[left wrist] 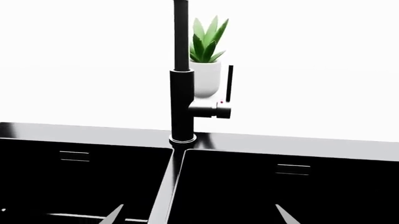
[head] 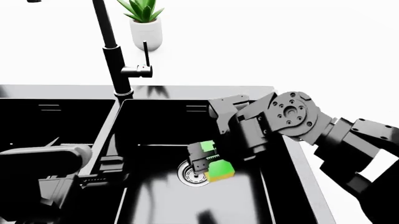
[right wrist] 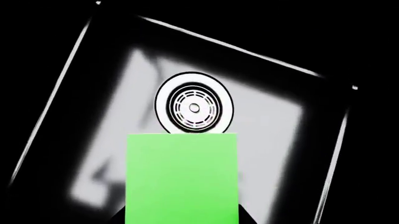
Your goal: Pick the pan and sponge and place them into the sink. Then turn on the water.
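White counter [head: 324, 56] and blank white backdrop surround the black double-basin sink [head: 187, 86]; a potted plant [head: 145, 21] stands behind the faucet [head: 115, 60].

Right tool [head: 210, 169]: clamped on the sponge [head: 219, 170], green face up, yellow layer under it. Sponge hangs inside the right basin, just short of the round drain [head: 187, 172] on the tool's near side. Contact with the basin floor: cannot tell from the head view, probably not touching.

Left tool: only the arm's bulk shows low over the left basin; jaws hidden, state cannot be told.

Progress, judged: sponge not yet released. Pan not visible in any view; the left basin is mostly dark and blocked, so its placement is unconfirmed. No water stream seen; faucet lever [head: 145, 56] stands upright, so that step appears to remain.

View differences: right wrist view alone shows the sponge's green face [right wrist: 182, 177] just meeting the drain rim [right wrist: 193, 106]. Left wrist view alone shows the faucet base and lever [left wrist: 229, 84] close, with both basin back walls.
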Tool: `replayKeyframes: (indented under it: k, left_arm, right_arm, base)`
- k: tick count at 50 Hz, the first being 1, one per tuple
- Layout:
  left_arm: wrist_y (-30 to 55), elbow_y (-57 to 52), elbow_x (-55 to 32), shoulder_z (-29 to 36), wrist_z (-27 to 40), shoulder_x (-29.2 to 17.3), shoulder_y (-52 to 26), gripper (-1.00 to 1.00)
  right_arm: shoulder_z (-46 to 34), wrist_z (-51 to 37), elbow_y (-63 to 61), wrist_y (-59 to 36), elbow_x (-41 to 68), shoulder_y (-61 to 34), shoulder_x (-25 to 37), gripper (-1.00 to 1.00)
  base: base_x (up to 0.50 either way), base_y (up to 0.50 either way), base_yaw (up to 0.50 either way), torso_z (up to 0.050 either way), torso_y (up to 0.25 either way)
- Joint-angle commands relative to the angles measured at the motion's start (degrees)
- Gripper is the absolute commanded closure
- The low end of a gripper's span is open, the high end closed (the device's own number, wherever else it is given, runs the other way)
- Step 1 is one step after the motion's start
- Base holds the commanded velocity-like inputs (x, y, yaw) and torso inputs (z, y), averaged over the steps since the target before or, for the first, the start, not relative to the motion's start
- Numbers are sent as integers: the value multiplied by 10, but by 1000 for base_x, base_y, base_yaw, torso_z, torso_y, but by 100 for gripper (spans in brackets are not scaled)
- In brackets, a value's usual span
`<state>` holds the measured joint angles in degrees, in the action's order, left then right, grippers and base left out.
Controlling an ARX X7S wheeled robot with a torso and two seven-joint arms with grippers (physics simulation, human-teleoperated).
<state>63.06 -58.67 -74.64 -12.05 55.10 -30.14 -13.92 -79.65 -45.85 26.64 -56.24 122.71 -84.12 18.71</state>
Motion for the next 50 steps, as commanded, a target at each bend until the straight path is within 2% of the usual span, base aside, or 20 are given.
replayKeyframes:
  k: [1, 15, 23, 24, 37, 44, 50]
  left_arm:
    - [-21, 3, 21, -2, -18, -7, 20, -100]
    - [-38, 0, 12, -8, -9, -22, 33, -100]
    - [-42, 0, 6, 0, -1, -27, 30, -100]
    - [-43, 0, 5, 1, 0, -28, 30, -100]
    - [-54, 1, 2, 12, 8, -35, 30, -100]
    - [-55, 0, 2, 23, 14, -38, 24, -100]
    - [-51, 0, -29, 32, 45, -49, 1, -100]
  right_arm:
    - [-28, 76, 49, 10, -79, 45, -42, 100]
    - [-68, 107, 88, 16, -137, 68, -66, 100]
    - [-62, 120, 108, 11, -125, 70, -70, 100]
    - [-61, 120, 109, 10, -122, 70, -69, -100]
    - [-36, 91, 57, 2, -78, 65, -28, -100]
    - [29, -35, -139, 44, 13, 54, 99, -100]
    - [86, -111, -309, 94, 41, 37, 206, -100]
  base:
    - [0, 0, 0, 0, 0]
    - [0, 0, 0, 0, 0]
    - [0, 0, 0, 0, 0]
    - [0, 0, 0, 0, 0]
    - [0, 0, 0, 0, 0]
    - [0, 0, 0, 0, 0]
    - [0, 0, 0, 0, 0]
